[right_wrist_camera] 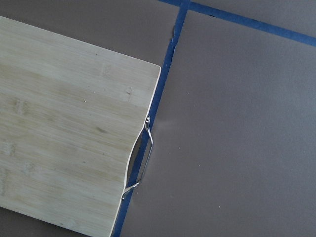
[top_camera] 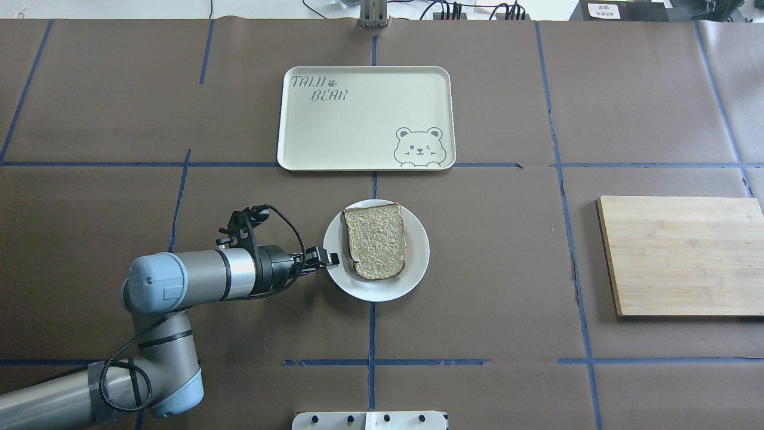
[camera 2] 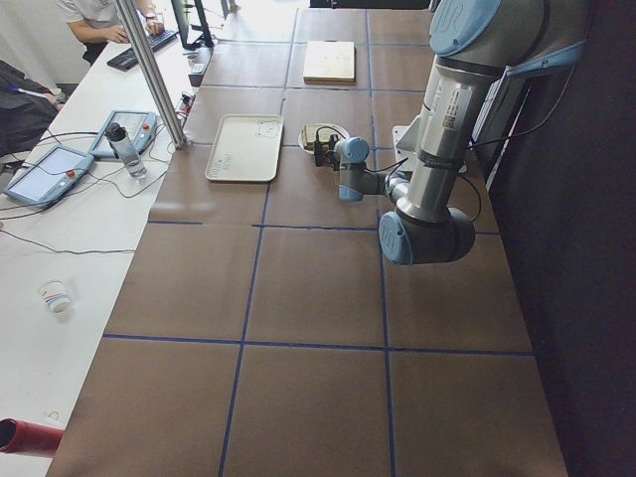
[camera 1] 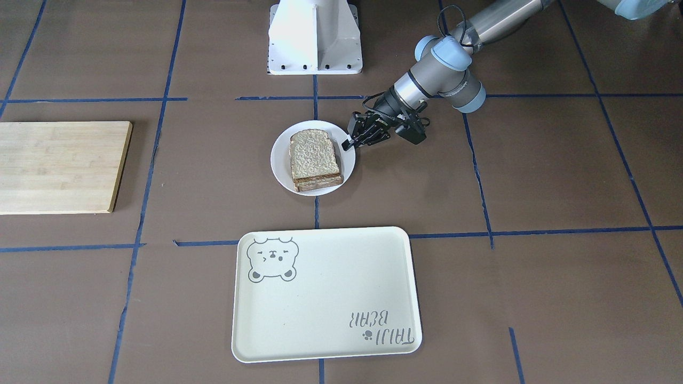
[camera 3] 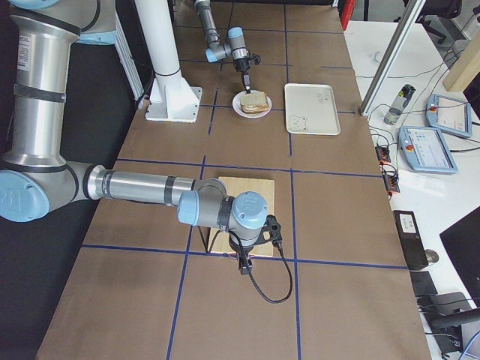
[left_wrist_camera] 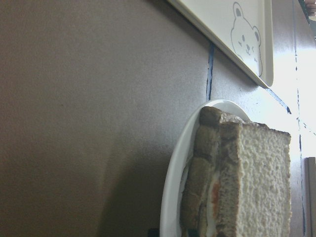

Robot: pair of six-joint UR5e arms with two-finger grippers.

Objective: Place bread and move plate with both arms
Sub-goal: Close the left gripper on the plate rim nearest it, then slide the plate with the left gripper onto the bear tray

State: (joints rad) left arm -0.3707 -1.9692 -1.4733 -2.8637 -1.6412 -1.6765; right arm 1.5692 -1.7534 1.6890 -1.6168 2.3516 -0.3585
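The bread (top_camera: pixel 376 240) lies as the top slice of a stack on the small white plate (top_camera: pixel 418 263), at the table's middle. In the left wrist view the bread (left_wrist_camera: pixel 256 182) shows pale and orange filling under it, with the plate rim (left_wrist_camera: pixel 173 187) very near. My left gripper (top_camera: pixel 333 259) reaches in at a slant from the robot's left, and its jaws are shut on the plate's rim (camera 1: pixel 280 160). My right gripper (camera 3: pixel 241 264) shows only in the exterior right view, high over the wooden board's near corner. Whether it is open or shut I cannot tell.
A cream tray (top_camera: pixel 358 119) with a bear drawing lies beyond the plate. A wooden cutting board (top_camera: pixel 680 257) with a metal handle (right_wrist_camera: pixel 140 158) sits on the robot's right. The white robot base (camera 1: pixel 315 37) stands behind the plate.
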